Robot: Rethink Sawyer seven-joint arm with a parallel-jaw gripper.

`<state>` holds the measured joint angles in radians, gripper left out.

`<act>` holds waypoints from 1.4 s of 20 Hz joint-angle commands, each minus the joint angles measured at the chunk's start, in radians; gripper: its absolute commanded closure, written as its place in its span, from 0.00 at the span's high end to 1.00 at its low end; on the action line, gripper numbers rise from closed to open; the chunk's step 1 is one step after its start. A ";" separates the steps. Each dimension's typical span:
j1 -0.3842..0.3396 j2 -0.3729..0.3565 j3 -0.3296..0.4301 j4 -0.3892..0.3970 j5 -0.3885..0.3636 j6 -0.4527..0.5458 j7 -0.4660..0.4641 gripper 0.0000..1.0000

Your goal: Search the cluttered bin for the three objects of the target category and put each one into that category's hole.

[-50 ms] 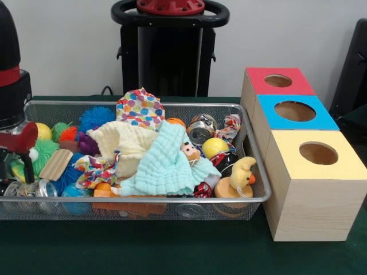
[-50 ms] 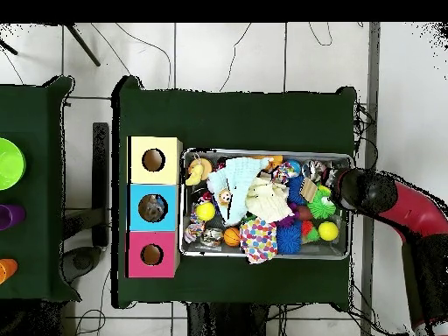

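Pincer (image 1: 17,150) hangs over the wire bin's (image 1: 252,172) left end in the front view, black tips low among the green spiky balls (image 1: 43,152) and a wooden block (image 1: 55,164); whether it is open or closed I cannot tell. Cloths (image 1: 166,163) lie heaped mid-bin, well apart from it, and the three holed boxes (image 1: 312,183) stand just beside the bin's opposite end

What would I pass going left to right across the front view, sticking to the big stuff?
End effector → wooden block → cream cloth → mint cloth → yellow ball → yellow duck toy → yellow-topped box.
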<state>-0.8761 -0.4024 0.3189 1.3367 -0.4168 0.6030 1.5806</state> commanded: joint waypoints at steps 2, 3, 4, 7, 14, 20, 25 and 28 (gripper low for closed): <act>-0.036 0.028 0.030 0.088 -0.116 0.011 -0.201 1.00; -0.037 0.030 0.029 0.090 -0.118 0.009 -0.201 1.00; -0.038 0.031 0.027 0.091 -0.120 0.005 -0.200 1.00; -0.037 0.033 0.019 0.092 -0.124 0.004 -0.196 1.00; -0.030 0.037 0.000 0.088 -0.132 0.008 -0.184 1.00; -0.027 0.034 -0.007 0.090 -0.136 0.021 -0.177 1.00; -0.027 0.031 -0.010 0.094 -0.135 0.024 -0.172 1.00; -0.027 0.031 -0.015 0.100 -0.136 0.016 -0.159 1.00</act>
<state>-0.8769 -0.4071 0.3190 1.3440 -0.4305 0.6028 1.5806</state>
